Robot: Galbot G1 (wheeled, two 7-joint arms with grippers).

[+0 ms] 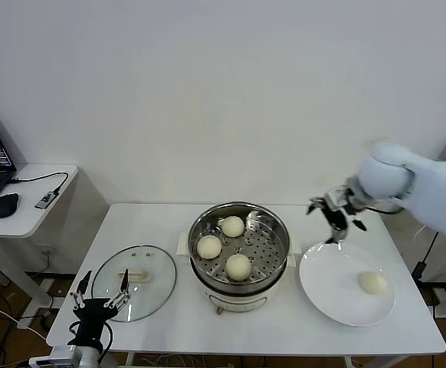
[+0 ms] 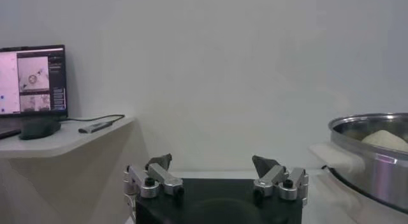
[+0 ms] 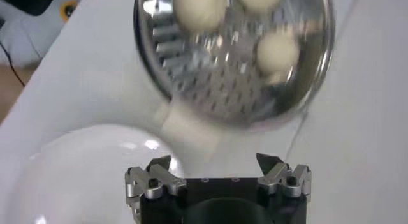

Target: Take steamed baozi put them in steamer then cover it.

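Three baozi (image 1: 233, 226) sit in the steamer (image 1: 278, 230); one (image 1: 372, 283) left on the plate (image 1: 326, 295). My right gripper (image 1: 336, 222), fingers wide, hovers empty above the plate's rim: I'd centre over that bun and close gently. Left gripper (image 1: 99, 287) idles by the glass lid (image 1: 158, 287), fingers wide.

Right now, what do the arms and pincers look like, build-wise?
The right arm has a smooth, rounded white shell. Its right pincer is black with silver metal links. The left pincer matches: a black base, silver hinged links with black bolts, and dark pointed tips. A thin black cable loops beside its base. No markings are visible.
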